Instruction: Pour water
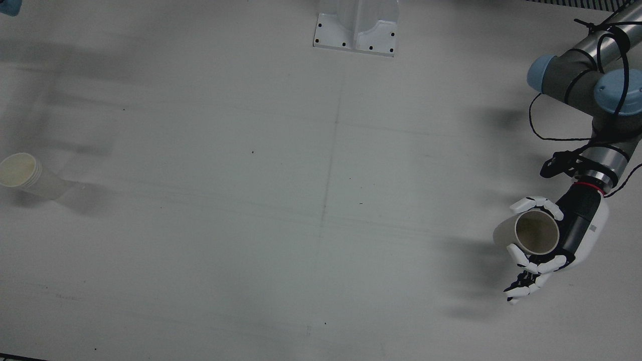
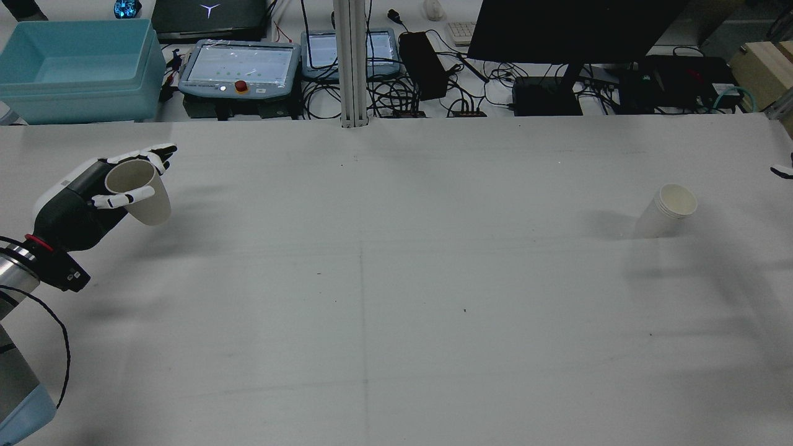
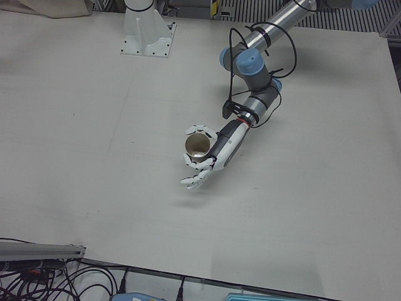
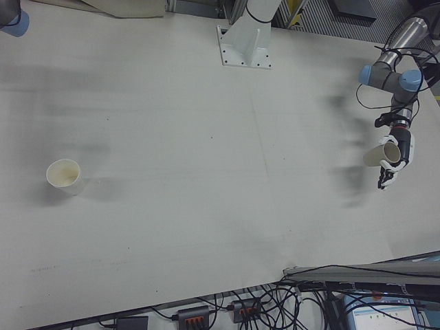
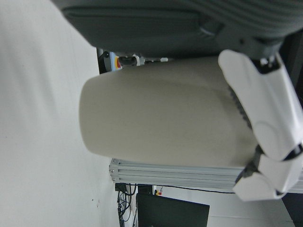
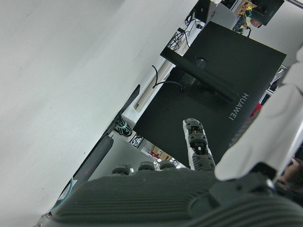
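At the front view's right edge the left hand (image 1: 551,240) is clamped on 1 paper cup (image 1: 529,231), held above the table (image 1: 321,200); a stack of cups (image 1: 27,175) stands far left; right hand (image 6: 199,151) fingers apart

Left hand (image 1: 554,240) raised above the table, fingers curled in a grasp; right hand (image 6: 199,189) apparently open.
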{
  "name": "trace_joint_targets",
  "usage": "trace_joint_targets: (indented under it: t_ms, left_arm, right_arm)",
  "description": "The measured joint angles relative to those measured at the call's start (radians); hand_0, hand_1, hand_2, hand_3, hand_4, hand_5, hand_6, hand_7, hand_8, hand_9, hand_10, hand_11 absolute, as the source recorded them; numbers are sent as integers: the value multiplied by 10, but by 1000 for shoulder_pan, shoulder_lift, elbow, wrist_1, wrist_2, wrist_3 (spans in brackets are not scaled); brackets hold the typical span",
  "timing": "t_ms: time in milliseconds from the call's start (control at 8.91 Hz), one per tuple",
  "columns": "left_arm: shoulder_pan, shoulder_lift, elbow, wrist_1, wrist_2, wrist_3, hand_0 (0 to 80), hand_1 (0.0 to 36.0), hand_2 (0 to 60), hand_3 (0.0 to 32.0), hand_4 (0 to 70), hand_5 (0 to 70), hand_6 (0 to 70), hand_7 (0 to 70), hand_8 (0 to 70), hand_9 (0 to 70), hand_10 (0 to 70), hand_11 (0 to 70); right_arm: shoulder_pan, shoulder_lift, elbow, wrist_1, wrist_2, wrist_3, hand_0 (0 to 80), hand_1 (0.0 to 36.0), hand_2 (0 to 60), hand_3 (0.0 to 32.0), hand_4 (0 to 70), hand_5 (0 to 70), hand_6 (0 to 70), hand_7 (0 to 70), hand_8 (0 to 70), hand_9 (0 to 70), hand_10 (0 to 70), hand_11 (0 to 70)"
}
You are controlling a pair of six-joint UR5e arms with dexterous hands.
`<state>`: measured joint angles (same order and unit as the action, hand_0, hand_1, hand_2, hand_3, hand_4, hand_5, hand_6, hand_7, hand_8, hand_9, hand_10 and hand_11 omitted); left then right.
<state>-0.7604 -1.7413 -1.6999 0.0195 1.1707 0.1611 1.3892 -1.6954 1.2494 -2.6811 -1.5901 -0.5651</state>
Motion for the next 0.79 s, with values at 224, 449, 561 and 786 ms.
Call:
trace_joint_targets:
  t_ms: [224, 449, 561, 786]
  left_arm:
    - [1, -1, -5, 12, -29, -2, 405, 360, 600, 0, 402, 700, 87, 222, 64, 113, 43, 76]
    - [1, 4, 1, 12, -37, -3, 402, 360, 600, 0, 410, 700, 91, 226, 68, 118, 44, 79]
    - [1, 6, 7, 7, -39, -3, 402, 360, 600, 0, 411, 700, 92, 226, 68, 118, 44, 78]
    - [2, 5, 13, -1, -39, -3, 401, 360, 600, 0, 411, 700, 93, 227, 69, 120, 46, 81]
  right_arm:
    - [-72, 63, -72, 6, 39, -35, 425, 130, 115, 40, 0, 0, 0, 0, 0, 0, 0, 0]
    - [-207, 104, -83, 4, 145, -61, 411, 120, 88, 48, 0, 0, 0, 0, 0, 0, 0, 0]
    - [-270, 113, -81, 5, 202, -79, 414, 121, 85, 58, 0, 0, 0, 0, 0, 0, 0, 0]
    - [-341, 122, -80, 6, 259, -99, 425, 131, 106, 68, 0, 0, 0, 0, 0, 0, 0, 0]
